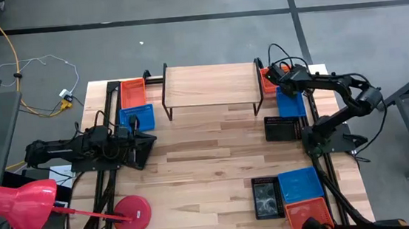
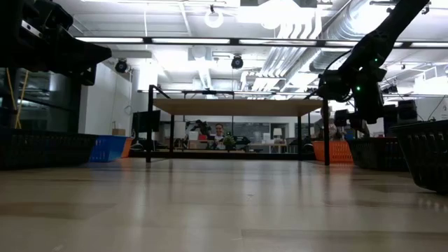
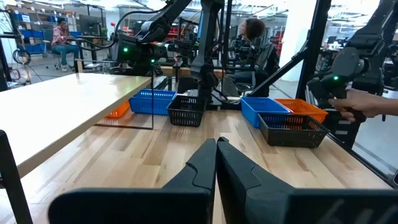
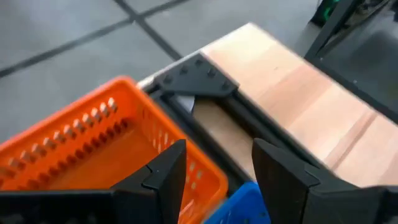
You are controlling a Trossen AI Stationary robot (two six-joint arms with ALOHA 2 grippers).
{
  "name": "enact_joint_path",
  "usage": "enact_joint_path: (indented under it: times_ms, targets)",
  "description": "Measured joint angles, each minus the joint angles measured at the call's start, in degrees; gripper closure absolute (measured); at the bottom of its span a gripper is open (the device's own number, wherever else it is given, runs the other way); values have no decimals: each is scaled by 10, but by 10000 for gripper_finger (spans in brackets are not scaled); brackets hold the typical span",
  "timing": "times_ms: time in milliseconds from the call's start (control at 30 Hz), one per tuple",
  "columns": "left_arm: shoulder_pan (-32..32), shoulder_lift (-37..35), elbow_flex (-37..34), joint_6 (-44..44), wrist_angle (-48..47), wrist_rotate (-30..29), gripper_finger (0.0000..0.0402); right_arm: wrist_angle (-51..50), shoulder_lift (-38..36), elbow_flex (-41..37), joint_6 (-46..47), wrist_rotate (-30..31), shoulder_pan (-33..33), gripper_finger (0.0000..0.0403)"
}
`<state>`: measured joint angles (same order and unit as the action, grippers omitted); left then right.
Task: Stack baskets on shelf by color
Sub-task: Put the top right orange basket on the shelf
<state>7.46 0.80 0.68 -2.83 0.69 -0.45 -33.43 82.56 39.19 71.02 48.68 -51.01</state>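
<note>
Right end effector (image 1: 274, 73) hangs over the orange basket (image 1: 268, 81) at the shelf's right end, its fingers (image 4: 166, 171) standing apart with nothing between them; its own wrist view shows what the overhead cannot, one finger just inside that basket's mesh wall and the other outside it, above a blue basket (image 4: 239, 204) and a bracket of the shelf (image 1: 209, 84); left end effector (image 1: 150, 139) is held well above the bench (image 1: 208, 158) on the left, its fingers (image 3: 205, 168) pressed together and holding nothing. From above, the shelf top lies bare at the back of the bench, with an orange basket (image 1: 133, 92) and a blue basket (image 1: 136, 116) at its left end, a blue one (image 1: 290, 103) and a black one (image 1: 281, 128) at its right; near the front right corner sit a black basket (image 1: 266, 197), a blue basket (image 1: 300, 184) and an orange basket (image 1: 309, 214). The low view shows the plank raised on thin black legs (image 2: 149, 126). All baskets are shallow, rectangular mesh trays. A red lamp base (image 1: 131, 212) stands front left.
</note>
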Motion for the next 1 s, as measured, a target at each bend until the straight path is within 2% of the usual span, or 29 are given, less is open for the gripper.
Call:
enact_joint_path:
  times_ms: [167, 833, 1000]
  targets:
    - [0, 0, 0, 0, 0, 0, 401, 0, 0, 0, -39, -40, -8, 234]
    - [0, 0, 0, 0, 0, 0, 401, -16, 0, 0, -129, -86, -12, 234]
    - [0, 0, 0, 0, 0, 0, 401, 23, -1, 1, -184, -113, -11, 234]
